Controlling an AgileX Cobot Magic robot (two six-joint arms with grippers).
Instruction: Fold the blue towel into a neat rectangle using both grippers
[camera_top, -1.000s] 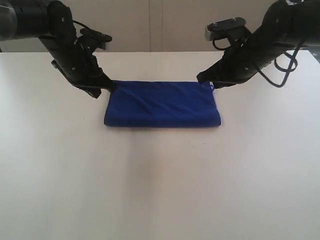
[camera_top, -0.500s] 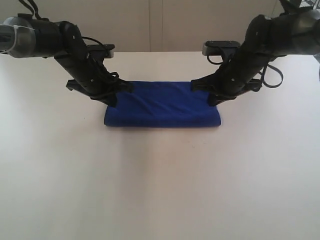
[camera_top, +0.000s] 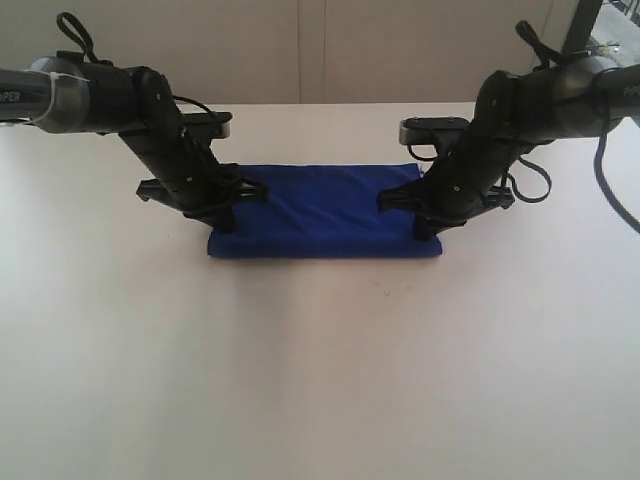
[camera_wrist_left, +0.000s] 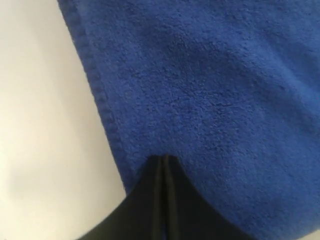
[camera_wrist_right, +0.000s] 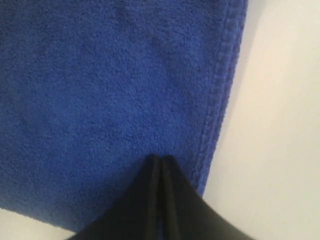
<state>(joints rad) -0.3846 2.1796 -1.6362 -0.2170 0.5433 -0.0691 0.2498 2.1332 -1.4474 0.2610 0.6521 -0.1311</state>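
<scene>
So here's where my two arms were. The blue towel (camera_top: 325, 212) lay flat on the white table (camera_top: 320, 380), folded into a long rectangle. It sat in the far half of the table, about midway between the left and right edges, with its long sides running parallel to the far edge.

My left gripper (camera_top: 222, 222) was down on the towel's left end, near the corner facing the table's near edge. Its jaws were pressed together, and the tips sat on the terry just inside the stitched hem. In the left wrist view I couldn't see any cloth caught between the fingers (camera_wrist_left: 150, 200).

My right gripper (camera_top: 428, 228) was doing the mirror of that on the right end. Its jaws were closed tight too, with the tips on the fabric right beside the hem, and bare table just past that edge. The towel's top looked mostly smooth, with a few soft wrinkles across the middle.
</scene>
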